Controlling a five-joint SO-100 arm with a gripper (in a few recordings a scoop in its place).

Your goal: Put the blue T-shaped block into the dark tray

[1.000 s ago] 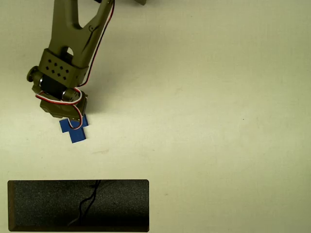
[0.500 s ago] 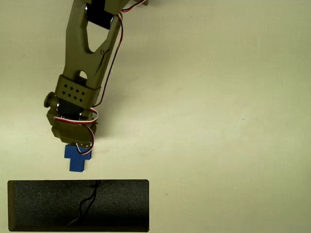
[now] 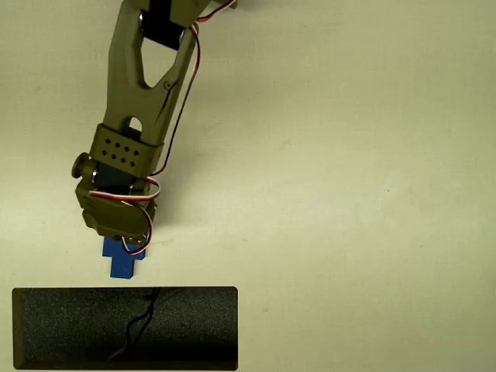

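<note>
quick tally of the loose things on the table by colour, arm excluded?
Blue: 1, the blue T-shaped block, partly under the gripper
Black: 1, the dark tray
Total: 2

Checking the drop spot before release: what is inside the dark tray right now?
The dark tray holds only its speckled floor and a thin black wire-like mark. The blue T-shaped block sits above the tray in the picture, its top covered by the gripper.
</note>
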